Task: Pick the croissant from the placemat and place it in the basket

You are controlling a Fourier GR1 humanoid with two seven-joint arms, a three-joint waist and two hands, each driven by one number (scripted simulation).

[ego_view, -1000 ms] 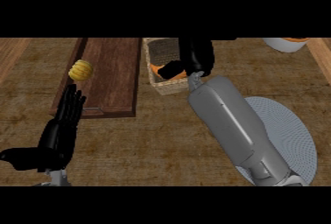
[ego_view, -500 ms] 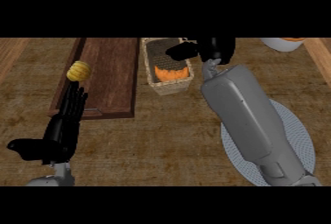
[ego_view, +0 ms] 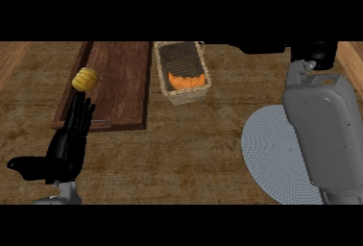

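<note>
One orange croissant (ego_view: 187, 80) lay inside the wicker basket (ego_view: 183, 96). The right hand (ego_view: 315, 52) showed mostly cut off, grip unreadable. The left hand (ego_view: 67, 144) rested open, fingers straight.

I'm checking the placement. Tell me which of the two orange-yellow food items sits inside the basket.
The orange croissant lies inside the wicker basket. The yellow, rounded item rests on the dark wooden board, outside it.
</note>
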